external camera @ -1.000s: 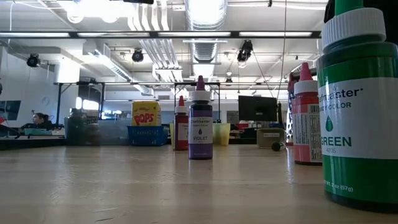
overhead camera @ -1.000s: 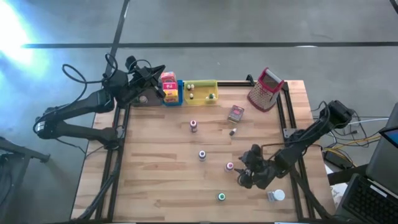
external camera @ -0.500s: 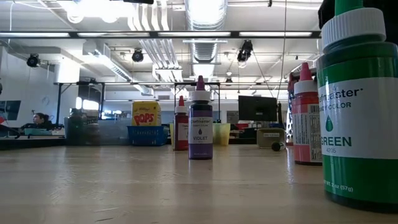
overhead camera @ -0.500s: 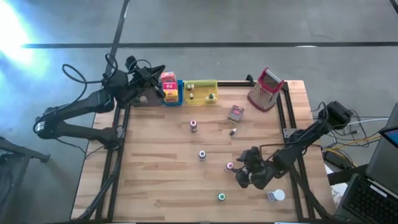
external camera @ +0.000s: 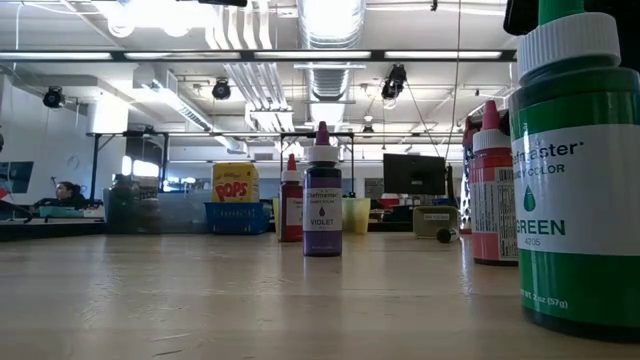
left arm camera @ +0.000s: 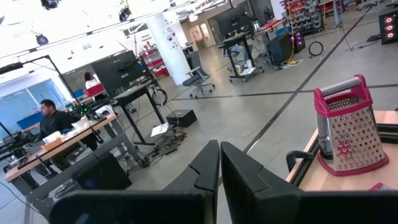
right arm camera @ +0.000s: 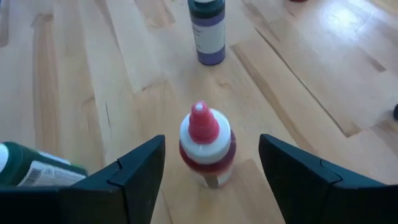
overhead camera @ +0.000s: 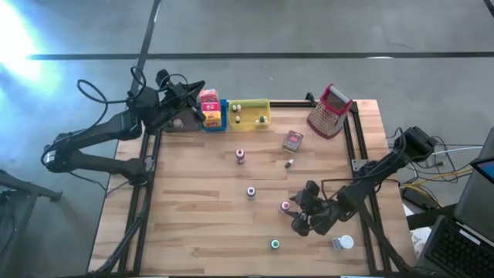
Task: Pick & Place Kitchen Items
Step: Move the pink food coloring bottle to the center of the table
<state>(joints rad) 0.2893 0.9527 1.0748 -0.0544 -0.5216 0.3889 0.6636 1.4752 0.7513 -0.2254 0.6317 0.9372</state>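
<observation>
A small bottle with a pink cap (right arm camera: 207,146) stands upright on the table, also seen from above (overhead camera: 285,206). My right gripper (right arm camera: 211,144) is open, one finger on each side of this bottle, touching nothing; from above it sits a little right of and nearer than the table's middle. A violet bottle (right arm camera: 208,31) stands beyond it and a green bottle (right arm camera: 31,171) to one side. My left gripper (left arm camera: 219,167) is shut and empty, held above the table's far left corner (overhead camera: 197,110) beside the trays.
Upright on the wood are a red-capped bottle (overhead camera: 240,156), a violet bottle (overhead camera: 251,191) and a green bottle (overhead camera: 275,244). A white-capped jar (overhead camera: 343,243) and a small tin (overhead camera: 292,140) lie farther right. The far edge has a yellow tray (overhead camera: 248,113), a boxed blue tray (overhead camera: 224,116) and a grater (overhead camera: 330,110).
My right gripper has crept a little toward the table's left edge, closing in on the pink-capped bottle with its fingers still open. The bottles have stayed where they were.
</observation>
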